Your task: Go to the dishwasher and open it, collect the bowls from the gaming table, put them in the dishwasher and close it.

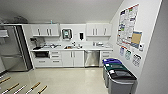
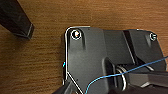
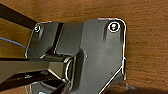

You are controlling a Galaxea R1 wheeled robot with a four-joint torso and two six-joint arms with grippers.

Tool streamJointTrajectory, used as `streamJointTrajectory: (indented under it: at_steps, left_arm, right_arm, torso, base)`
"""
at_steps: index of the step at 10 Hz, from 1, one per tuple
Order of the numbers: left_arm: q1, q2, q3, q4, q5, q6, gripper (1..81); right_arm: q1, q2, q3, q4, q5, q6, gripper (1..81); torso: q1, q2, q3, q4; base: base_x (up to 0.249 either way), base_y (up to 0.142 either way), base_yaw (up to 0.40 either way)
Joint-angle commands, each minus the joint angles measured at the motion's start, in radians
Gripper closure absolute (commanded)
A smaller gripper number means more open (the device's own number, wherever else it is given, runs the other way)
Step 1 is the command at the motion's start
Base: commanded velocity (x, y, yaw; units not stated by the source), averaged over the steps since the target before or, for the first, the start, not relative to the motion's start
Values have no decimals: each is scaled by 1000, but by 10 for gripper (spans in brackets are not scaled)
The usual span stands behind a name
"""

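Several rod handles (image 1: 32,87) are seen nearest, low at the left; beyond them lies bare floor (image 1: 70,80), three bins (image 1: 117,75) standing at the right. The dishwasher (image 1: 91,58) is set far ahead under the bench (image 1: 72,48), slightly right of centre, door shut. Neither arm can be judged nearer; tool state cannot be told.
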State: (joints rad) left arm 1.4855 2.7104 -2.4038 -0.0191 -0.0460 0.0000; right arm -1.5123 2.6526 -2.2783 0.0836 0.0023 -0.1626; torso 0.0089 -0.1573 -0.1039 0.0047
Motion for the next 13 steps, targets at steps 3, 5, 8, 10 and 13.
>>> streamJointTrajectory:
  at_steps: [3, 5, 8, 10, 13]
  left_arm:
    - [-63, -23, -1, -8, 43, 3, 10]
    - [-63, -20, -1, -8, 43, 3, 10]
    - [-63, -20, -3, -8, 43, 3, 10]
    - [-63, -20, -3, -7, 43, 2, 10]
    - [-63, -20, -3, -7, 43, 3, 10]
  right_arm:
    - [66, -12, -12, 8, -51, 1, 10]
    - [66, 0, -24, 7, -51, 1, 10]
    - [66, 6, -35, 7, -51, 1, 10]
    - [66, 6, -35, 7, -51, 0, 10]
    - [66, 8, -35, 5, -51, 1, 10]
  torso:
    - [0, 0, 0, 0]
    - [-1, 0, 0, 0]
    - [0, 0, 0, 0]
    - [0, 0, 0, 0]
    - [0, 0, 0, 0]
  base:
    - [260, 0, 0]
    - [277, 0, 0]
    - [277, 0, 0]
    - [277, 0, 0]
    - [276, 0, 0]
